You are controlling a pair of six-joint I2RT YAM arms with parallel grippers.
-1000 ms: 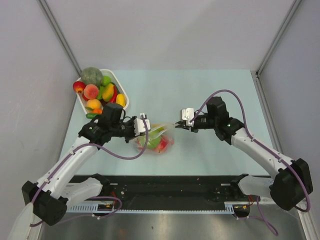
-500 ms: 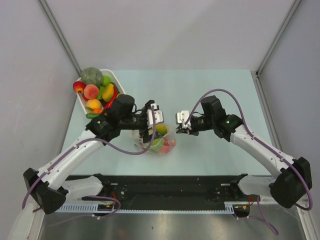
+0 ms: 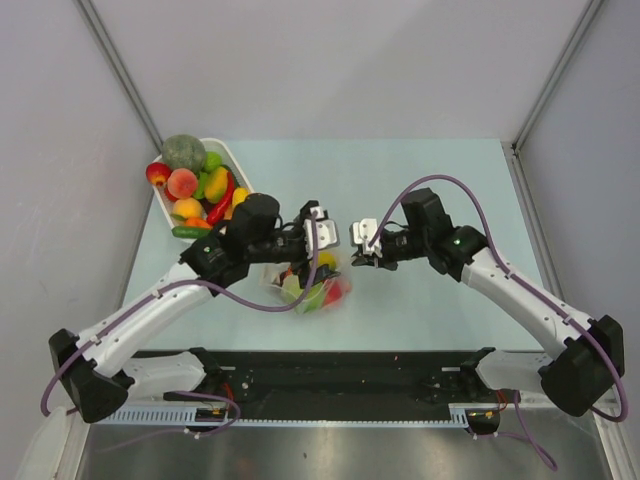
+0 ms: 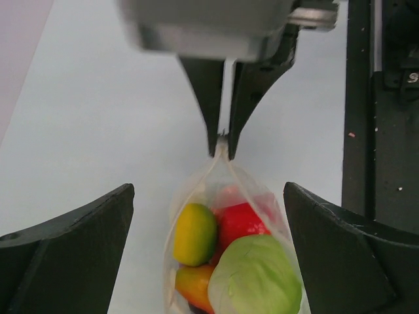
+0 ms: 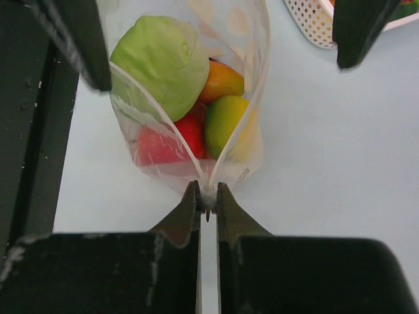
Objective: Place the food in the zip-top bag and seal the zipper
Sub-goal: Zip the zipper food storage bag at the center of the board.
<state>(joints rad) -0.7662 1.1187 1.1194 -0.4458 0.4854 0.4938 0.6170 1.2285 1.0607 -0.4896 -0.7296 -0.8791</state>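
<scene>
The right hand point(image 5: 207, 196) gripped the bag point(image 5: 252, 39) by its mouth corner for tension; the left hand point(image 4: 208, 193), spread open, straddled the food point(image 4: 252, 278).

The food point(image 5: 163, 65) lies in the bag point(image 5: 247, 39); the basket point(image 3: 238, 165) sits behind-left, seemingly apart.

zip-top bag point(image 3: 312, 287) blocks the middle; basket point(image 3: 247, 190) crowds the far left.
</scene>
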